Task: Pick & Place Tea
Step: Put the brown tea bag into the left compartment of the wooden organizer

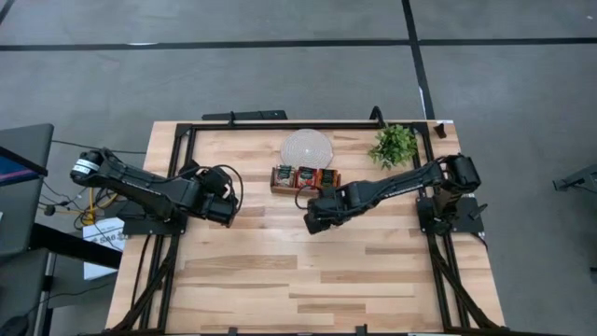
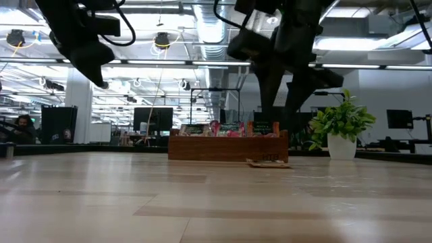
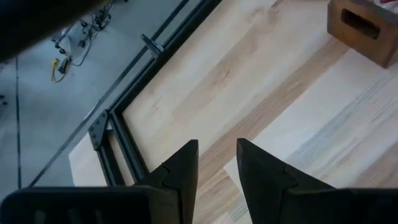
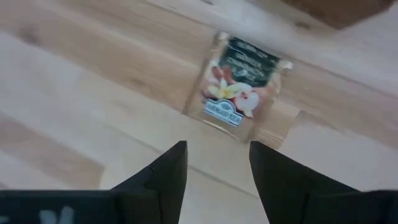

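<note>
The pale wooden table (image 1: 280, 280) sits in an open workshop, with the brown three-compartment tray (image 1: 305, 177) near its far edge, a round clear dish (image 1: 307, 147) behind it and a small potted plant (image 1: 393, 145) to its right.

Your right gripper (image 4: 217, 163) hangs just in front of the tray's right end, its two dark fingers spread apart with nothing between them. Straight ahead of those fingers, in the wrist view, one tea sachet (image 4: 239, 87) lies flat on the bare wood, apart from both tips, its edges skewed relative to the line of the jaws. The low view shows that sachet (image 2: 268, 162) on the near side of the tray, below the right arm. More sachets stand upright in the tray.

Your left gripper (image 3: 217, 165) waits well to the left, fingers parted a little and empty, so the right arm is much the nearer.
</note>
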`<action>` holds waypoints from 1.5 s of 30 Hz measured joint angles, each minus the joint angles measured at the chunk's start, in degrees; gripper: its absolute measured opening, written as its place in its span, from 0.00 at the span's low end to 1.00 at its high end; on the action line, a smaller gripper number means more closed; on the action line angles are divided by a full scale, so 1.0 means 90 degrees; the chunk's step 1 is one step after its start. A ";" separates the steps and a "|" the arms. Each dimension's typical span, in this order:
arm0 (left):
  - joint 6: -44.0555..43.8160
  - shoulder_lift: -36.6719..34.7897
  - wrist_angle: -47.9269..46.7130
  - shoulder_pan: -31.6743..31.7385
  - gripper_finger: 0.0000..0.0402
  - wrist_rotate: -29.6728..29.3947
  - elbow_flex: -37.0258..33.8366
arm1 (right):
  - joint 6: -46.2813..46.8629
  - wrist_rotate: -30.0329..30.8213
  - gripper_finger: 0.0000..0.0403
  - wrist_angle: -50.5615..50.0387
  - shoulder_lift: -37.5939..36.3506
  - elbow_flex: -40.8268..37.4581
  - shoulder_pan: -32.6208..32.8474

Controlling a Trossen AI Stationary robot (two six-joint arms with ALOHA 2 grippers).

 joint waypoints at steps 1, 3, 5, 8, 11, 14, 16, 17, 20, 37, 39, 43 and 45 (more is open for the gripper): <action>0.0000 0.0000 -0.0032 0.0000 0.26 -0.0005 0.0000 | 0.0117 0.0085 0.41 -0.0007 0.0052 0.0002 0.0016; -0.0009 0.0000 -0.0112 0.0000 0.26 -0.0004 0.0000 | 0.0284 0.0230 0.41 -0.0069 0.0083 -0.0071 0.0055; -0.0024 0.0000 -0.0222 0.0000 0.26 -0.0004 0.0000 | 0.0480 0.0331 0.41 -0.0051 0.0165 -0.0092 0.0063; -0.0102 0.0000 -0.0349 0.0000 0.26 0.0018 0.0002 | 0.0696 0.0458 0.41 -0.0477 0.0247 -0.0184 0.0055; -0.0183 0.0000 -0.0429 0.0000 0.26 0.0041 0.0002 | 0.0794 0.0501 0.41 -0.0405 0.0364 -0.0168 0.0022; -0.0184 0.0000 -0.0422 0.0000 0.26 0.0062 0.0002 | 0.0809 0.0508 0.42 -0.0114 0.0496 -0.0144 -0.0018; -0.0184 0.0000 -0.0431 0.0000 0.26 0.0069 0.0005 | 0.0822 0.0548 0.42 -0.0186 0.0611 -0.0175 -0.0026; -0.0184 0.0000 -0.0430 0.0000 0.26 0.0066 0.0005 | 0.0854 0.0564 0.42 -0.0063 0.0679 -0.0173 -0.0046; -0.0184 0.0000 -0.0429 0.0000 0.26 0.0089 0.0005 | 0.0973 0.0618 0.41 -0.0049 0.0889 -0.0165 -0.0062; -0.0151 0.0002 -0.0467 0.0000 0.26 0.0125 0.0005 | 0.0973 0.0719 0.33 0.0184 0.1289 -0.0141 0.0023; -0.0151 0.0002 -0.0468 0.0000 0.26 0.0124 0.0005 | 0.0969 0.0720 0.31 0.0181 0.1292 -0.0141 0.0111; -0.0143 0.0002 -0.0471 0.0000 0.26 0.0125 0.0005 | 0.0975 0.0530 0.31 0.0176 0.1292 -0.0143 0.0391; -0.0142 0.0002 -0.0473 0.0000 0.26 0.0122 0.0006 | 0.0983 0.0453 0.31 0.0175 0.1294 -0.0143 0.0555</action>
